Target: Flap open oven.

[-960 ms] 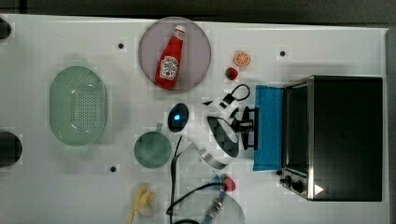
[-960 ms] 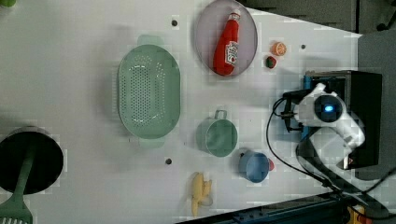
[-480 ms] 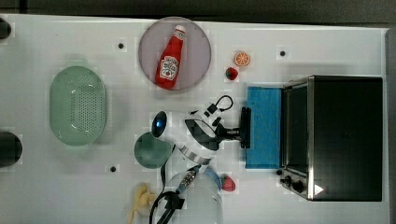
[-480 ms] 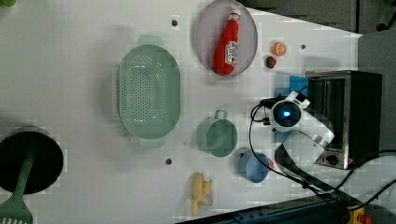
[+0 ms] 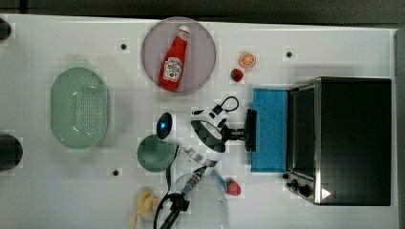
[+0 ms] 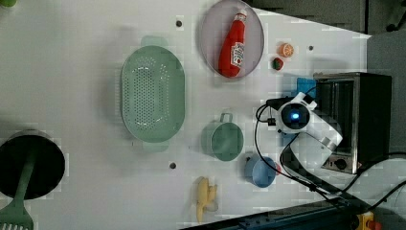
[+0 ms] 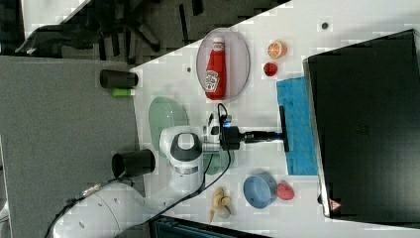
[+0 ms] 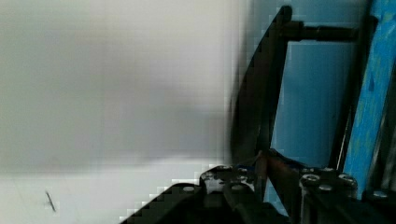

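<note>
Looking down in the top view, you see the white table (image 5: 296, 28) with the oven (image 5: 351, 140) at the top view's right, black top up, two knobs at its lower front corner. Its blue glass door (image 5: 270, 129) lies folded down flat toward the table's middle, the bar handle (image 5: 250, 130) at its free edge. In the right view the door (image 7: 297, 126) reads the same, level with the tabletop.

Your arm (image 5: 191, 131) reaches across from the lower edge of the top view, and the gripper (image 5: 246, 133) sits right at the handle. In the wrist view the gripper (image 8: 261, 179) has the dark bar (image 8: 264, 84) running between its fingers, which close narrowly around it; whether they press on it or merely flank it you cannot tell.

A green colander (image 5: 79, 107) lies at the top view's left. A round plate (image 5: 205, 43) carries a ketchup bottle (image 5: 173, 59). A green cup (image 6: 222, 140) stands near the arm, a blue bowl (image 6: 260, 171) beside it. A banana (image 6: 206, 197) lies near the table edge. An orange slice (image 5: 247, 59) and a strawberry (image 5: 237, 74) sit near the door's corner, another strawberry (image 7: 284, 191) against the blue bowl.
</note>
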Robot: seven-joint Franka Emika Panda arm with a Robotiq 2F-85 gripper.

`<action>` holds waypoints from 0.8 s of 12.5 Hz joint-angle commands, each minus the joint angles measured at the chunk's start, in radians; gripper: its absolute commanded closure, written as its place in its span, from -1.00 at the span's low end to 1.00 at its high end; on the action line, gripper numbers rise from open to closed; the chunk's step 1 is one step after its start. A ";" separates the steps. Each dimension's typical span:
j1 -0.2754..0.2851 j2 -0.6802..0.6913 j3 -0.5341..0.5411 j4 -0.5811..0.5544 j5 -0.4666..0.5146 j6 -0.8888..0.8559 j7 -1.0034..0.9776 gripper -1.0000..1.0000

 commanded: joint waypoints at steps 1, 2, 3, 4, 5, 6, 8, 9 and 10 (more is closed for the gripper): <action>-0.010 -0.146 -0.022 0.040 0.183 0.071 0.061 0.65; -0.015 -0.208 -0.026 0.039 0.282 0.065 0.061 0.65; -0.020 -0.272 -0.034 0.039 0.383 0.048 0.061 0.65; -0.025 -0.339 -0.045 0.041 0.480 0.018 0.059 0.65; -0.029 -0.405 -0.057 0.042 0.565 -0.024 0.054 0.65; -0.029 -0.470 -0.066 0.044 0.626 -0.070 0.047 0.65; -0.029 -0.593 -0.069 0.065 0.707 -0.170 0.047 0.65; -0.028 -0.648 -0.067 0.084 0.752 -0.230 0.048 0.65; -0.027 -0.696 -0.063 0.110 0.801 -0.299 0.050 0.65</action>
